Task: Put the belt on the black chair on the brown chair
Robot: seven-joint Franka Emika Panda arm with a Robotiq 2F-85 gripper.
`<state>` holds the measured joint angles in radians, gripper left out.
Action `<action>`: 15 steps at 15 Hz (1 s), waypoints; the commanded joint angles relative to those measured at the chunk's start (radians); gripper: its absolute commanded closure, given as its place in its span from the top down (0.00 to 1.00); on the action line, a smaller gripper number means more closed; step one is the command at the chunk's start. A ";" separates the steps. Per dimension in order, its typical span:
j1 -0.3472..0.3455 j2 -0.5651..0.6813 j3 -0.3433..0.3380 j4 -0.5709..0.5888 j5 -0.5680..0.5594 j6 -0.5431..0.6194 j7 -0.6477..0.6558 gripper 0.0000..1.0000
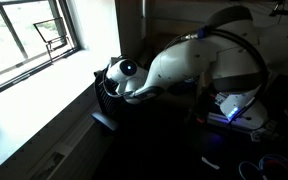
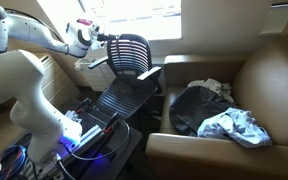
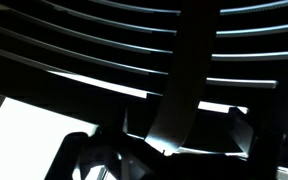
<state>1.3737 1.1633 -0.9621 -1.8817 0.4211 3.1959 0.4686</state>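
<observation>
The black chair point(image 2: 134, 58) has a ribbed mesh back; in an exterior view it stands left of the brown chair point(image 2: 269, 85). In the wrist view its ribs point(image 3: 74, 45) fill the picture. The belt point(image 3: 189, 70), a dark flat strap, hangs down across the ribs. My gripper point(image 3: 164, 148) is open, with one finger on each side of the strap's lower end. From outside, the gripper point(image 2: 102, 40) is at the top of the black chair's back, and it also shows in the dark exterior view point(image 1: 119, 82). The belt cannot be made out in either exterior view.
A dark garment point(image 2: 189, 105) and a light patterned cloth point(image 2: 234, 125) lie on the brown chair's seat. The robot's base with a blue light point(image 2: 69, 140) and cables stands low on the left. A window and sill point(image 1: 34, 60) are beside the arm.
</observation>
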 commanded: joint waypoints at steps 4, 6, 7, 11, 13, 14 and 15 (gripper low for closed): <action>-0.101 0.310 -0.079 0.305 -0.022 -0.263 0.326 1.00; -0.132 0.317 -0.060 0.365 -0.040 -0.254 0.401 0.74; -0.140 0.316 -0.050 0.391 -0.053 -0.259 0.423 0.67; -0.137 0.292 -0.040 0.407 -0.137 -0.292 0.486 0.38; -0.142 0.279 -0.045 0.415 -0.179 -0.308 0.503 0.23; -0.147 0.270 -0.047 0.419 -0.195 -0.305 0.508 0.15; -0.153 0.255 -0.052 0.413 -0.207 -0.291 0.509 0.09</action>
<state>1.3179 1.4158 -1.0425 -1.5833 0.2673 2.8754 0.9658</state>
